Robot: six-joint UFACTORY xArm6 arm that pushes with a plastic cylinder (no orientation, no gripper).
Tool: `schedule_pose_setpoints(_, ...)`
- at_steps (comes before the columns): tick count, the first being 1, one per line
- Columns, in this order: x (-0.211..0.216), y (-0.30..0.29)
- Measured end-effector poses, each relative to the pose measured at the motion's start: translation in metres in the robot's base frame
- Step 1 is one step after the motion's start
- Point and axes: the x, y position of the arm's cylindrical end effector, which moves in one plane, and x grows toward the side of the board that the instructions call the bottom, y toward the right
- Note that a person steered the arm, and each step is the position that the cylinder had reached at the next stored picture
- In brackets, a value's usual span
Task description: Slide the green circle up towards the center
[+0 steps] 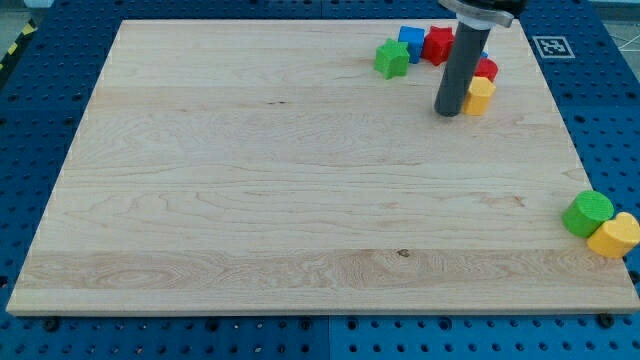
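Observation:
The green circle (pixel 587 213) lies near the board's right edge, low in the view. A yellow block (pixel 614 236) touches it on its lower right. My tip (pixel 449 111) stands far from it, near the view's top right, just left of a second yellow block (pixel 480 96). The rod hides part of the blocks behind it.
A cluster sits near the view's top right: a green block (pixel 392 58), a blue block (pixel 411 44), a red block (pixel 437 45) and another red block (pixel 486 69). The wooden board (pixel 280 180) lies on a blue perforated table. A marker tag (pixel 551 46) lies off the board's top right corner.

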Motion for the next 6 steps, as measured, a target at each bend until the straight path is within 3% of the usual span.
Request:
schedule_pose_setpoints(1, 0.037, 0.0)
schedule_pose_setpoints(4, 0.099, 0.153)
schedule_pose_setpoints(6, 0.151, 0.192)
